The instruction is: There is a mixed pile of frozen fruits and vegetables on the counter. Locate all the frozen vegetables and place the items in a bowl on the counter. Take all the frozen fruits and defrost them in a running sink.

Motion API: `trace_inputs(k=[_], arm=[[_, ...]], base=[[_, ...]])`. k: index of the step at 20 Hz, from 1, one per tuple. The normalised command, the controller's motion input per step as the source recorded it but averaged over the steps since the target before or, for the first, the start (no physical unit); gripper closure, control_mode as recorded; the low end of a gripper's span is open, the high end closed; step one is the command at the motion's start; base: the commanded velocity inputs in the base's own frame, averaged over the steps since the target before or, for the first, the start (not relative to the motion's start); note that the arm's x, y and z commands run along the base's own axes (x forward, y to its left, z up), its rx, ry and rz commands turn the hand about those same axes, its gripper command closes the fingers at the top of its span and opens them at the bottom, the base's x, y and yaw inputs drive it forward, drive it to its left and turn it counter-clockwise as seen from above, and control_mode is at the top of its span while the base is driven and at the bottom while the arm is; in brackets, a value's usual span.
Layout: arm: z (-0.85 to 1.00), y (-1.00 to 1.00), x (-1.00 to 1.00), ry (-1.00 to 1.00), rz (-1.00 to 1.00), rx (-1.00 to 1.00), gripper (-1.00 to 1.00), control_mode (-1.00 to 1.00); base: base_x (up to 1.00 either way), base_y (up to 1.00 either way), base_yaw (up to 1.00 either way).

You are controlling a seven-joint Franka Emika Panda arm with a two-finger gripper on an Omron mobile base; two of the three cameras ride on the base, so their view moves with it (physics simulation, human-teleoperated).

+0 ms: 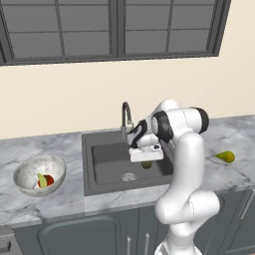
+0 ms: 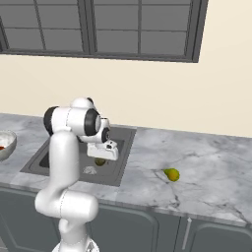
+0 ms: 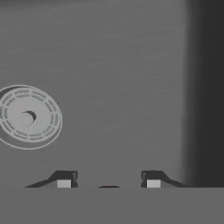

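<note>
Centre frame, over the sink (image 1: 104,172): gripper (image 1: 146,163) is open above the dark green ball (image 1: 146,165) in the basin, right of the drain (image 1: 128,177).
Counter (image 1: 64,147) spans the frame; bowl (image 1: 30,172) at left contains tomato (image 1: 48,180) and wedge (image 1: 42,180). Pear (image 1: 225,157) at right lies long axis left-right, narrow end pointing left.

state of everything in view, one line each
gripper: over the sink, open, holding nothing
dark green ball: on the basin floor
sink: no water visible
bowl: upright, holds red and yellow-green pieces
pear: lying on counter
</note>
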Motion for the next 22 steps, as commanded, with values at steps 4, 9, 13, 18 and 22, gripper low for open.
trace_inputs(k=[4, 9, 13, 18, 22], arm=[[-0.51, 0.02, 0.29, -0.02, 0.0, 0.03, 1.0, -1.0], [-0.51, -0.03, 0.35, -0.03, 0.0, 0.0, 1.0, -1.0], [-0.46, 0.0, 0.39, -0.05, 0.0, 0.0, 1.0, -1.0], [-0.4, 0.0, 0.38, -0.04, 0.0, 0.01, 1.0, -1.0], [-0.1, -0.01, 0.02, 0.0, 0.0, 0.01, -1.0, -1.0]], base=[[0.0, 0.0, 0.0], [0.0, 0.0, 0.0], [0.0, 0.0, 0.0], [0.0, 0.0, 0.0], [0.0, 0.0, 0.0]])
